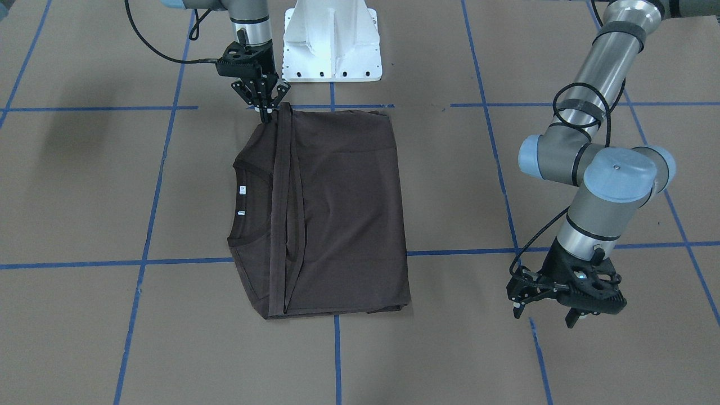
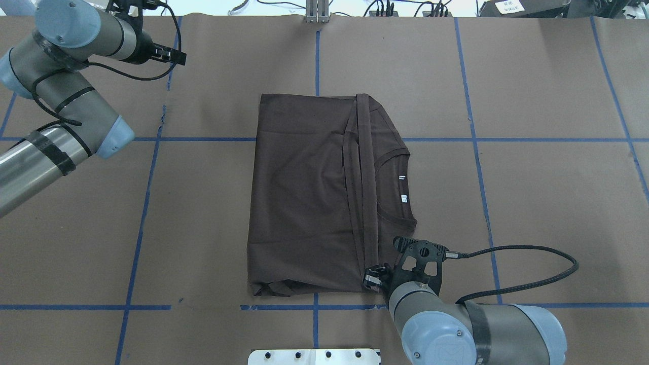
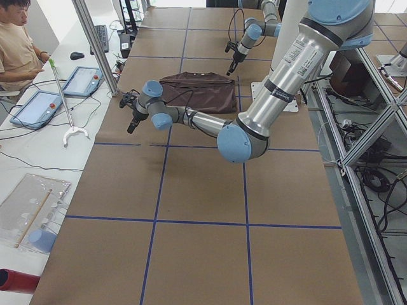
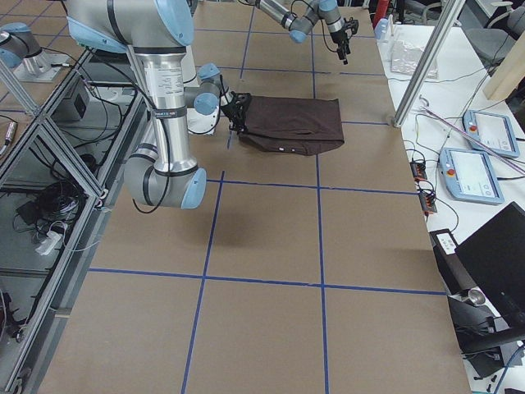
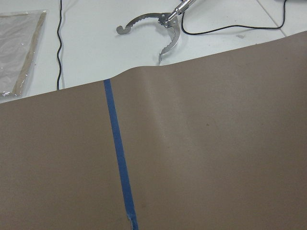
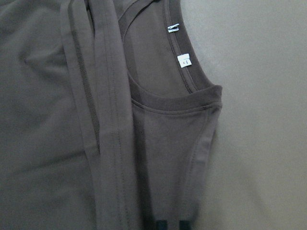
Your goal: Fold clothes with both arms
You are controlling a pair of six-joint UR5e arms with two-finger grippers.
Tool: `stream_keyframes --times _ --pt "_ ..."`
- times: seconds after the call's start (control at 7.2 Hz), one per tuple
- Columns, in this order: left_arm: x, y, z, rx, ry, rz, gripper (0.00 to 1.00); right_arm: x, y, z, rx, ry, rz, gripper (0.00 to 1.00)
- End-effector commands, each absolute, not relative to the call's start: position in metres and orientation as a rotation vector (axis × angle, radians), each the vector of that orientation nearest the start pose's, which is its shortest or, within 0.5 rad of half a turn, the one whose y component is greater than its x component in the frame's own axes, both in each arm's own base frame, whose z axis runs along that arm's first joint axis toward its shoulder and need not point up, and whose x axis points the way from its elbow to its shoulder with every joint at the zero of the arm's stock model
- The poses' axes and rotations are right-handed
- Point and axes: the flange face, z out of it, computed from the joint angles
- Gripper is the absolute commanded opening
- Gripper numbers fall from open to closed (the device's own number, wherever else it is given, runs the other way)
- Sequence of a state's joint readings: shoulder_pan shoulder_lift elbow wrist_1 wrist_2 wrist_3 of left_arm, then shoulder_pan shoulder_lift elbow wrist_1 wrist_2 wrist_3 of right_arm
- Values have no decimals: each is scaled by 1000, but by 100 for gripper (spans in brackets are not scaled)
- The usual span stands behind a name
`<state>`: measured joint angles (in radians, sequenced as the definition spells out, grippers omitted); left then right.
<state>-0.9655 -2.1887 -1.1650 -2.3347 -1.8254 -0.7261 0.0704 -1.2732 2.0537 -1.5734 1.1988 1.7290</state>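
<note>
Your robot's left arm (image 1: 599, 67) and right arm (image 1: 251, 25) are silver-grey tubes with light-blue joint caps, black straps and looping black cables.

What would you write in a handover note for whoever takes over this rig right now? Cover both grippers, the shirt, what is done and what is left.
Right gripper: shut on the shirt, at the end of the hem nearest the robot.
Left gripper: open, empty, above the bare table, well clear of the shirt.
Shirt: lying flat, roughly a rectangle.
Done: hem folded up beside the collar; tags uncovered.
Left: release the hem; probably one more fold.
</note>
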Motion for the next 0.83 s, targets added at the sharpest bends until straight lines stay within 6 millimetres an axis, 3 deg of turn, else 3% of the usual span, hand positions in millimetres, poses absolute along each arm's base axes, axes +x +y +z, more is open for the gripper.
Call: stream_keyframes --times 0.0,0.14,0.42,0.69 --pt "347 -690 398 616 783 12 100 -532 -202 278 390 -774 194 100" --pt "346 -691 399 616 782 10 100 -543 -197 267 407 -779 134 100" --pt "346 -691 399 616 782 10 100 -554 -181 271 434 -755 20 100" --pt "347 -690 399 615 783 10 100 -555 -181 272 459 -738 -45 27"
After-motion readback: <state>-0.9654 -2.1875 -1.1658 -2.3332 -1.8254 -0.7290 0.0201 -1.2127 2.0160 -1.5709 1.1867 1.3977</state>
